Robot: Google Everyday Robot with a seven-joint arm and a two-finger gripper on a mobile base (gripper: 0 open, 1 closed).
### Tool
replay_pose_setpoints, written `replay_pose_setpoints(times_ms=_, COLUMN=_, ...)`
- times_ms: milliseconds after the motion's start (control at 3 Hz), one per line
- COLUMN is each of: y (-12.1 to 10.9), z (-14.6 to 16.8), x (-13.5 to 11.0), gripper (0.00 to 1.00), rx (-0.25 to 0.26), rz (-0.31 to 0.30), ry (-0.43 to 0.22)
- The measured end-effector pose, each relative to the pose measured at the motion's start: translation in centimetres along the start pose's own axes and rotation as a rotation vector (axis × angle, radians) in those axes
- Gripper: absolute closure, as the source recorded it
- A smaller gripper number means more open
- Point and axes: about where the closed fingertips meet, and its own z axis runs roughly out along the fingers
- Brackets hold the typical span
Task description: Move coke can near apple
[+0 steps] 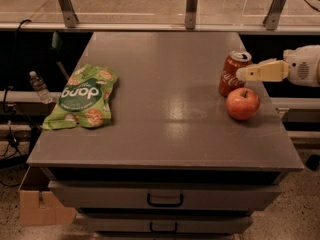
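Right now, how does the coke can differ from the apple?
The coke can is an upright silver-topped cylinder; the apple is round with a stem. The coke can stands taller than the apple. The gripper is at the coke can's right side, not the apple's. Both are red.
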Motion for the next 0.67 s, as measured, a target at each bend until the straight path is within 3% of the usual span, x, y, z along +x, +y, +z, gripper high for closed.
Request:
replay_pose_setpoints(times_ms=333, y=-3.9, z=-5.5, x=-1.5, gripper=0.00, rx=0.085, rz=-0.061, ry=-0.072)
replay_pose_setpoints(times_ms=667, y=-7.8, z=-10.8, x=-4.9, gripper=0.00, rx=0.165, rz=-0.155, ry=-0.206)
